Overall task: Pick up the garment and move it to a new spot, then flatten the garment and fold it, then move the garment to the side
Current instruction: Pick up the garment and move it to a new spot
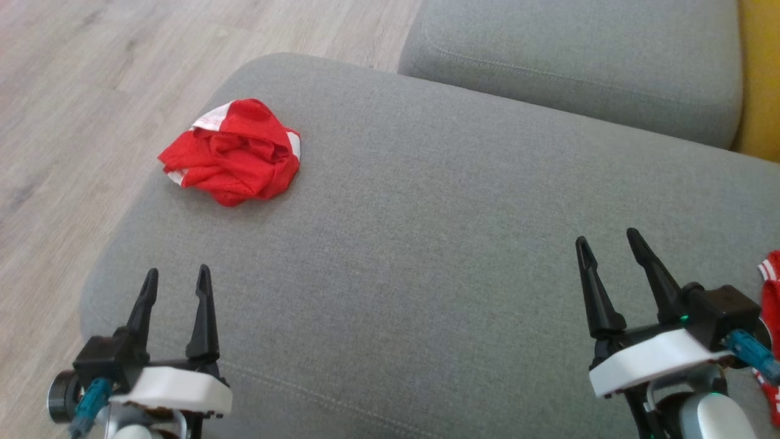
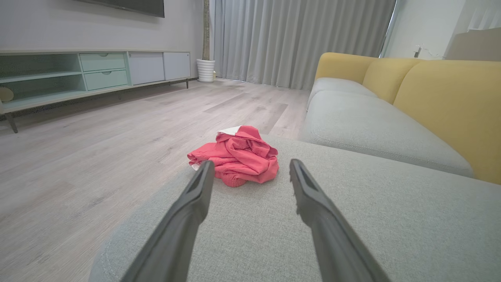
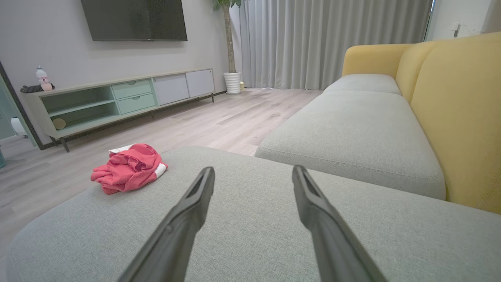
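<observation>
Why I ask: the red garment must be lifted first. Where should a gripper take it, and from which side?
Probably the raised folds atop the red garment, from above with the nearer left gripper: it lies bunched in a heap on the cushion, creases uppermost.

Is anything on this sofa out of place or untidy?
The red garment lies crumpled in a heap near the left edge of the grey cushion, not flat. Another red cloth shows at the head view's right edge.

Grey sofa (image 1: pixel 426 244), wood floor (image 1: pixel 73 91), curtains (image 2: pixel 293 39), TV (image 3: pixel 135 19).
</observation>
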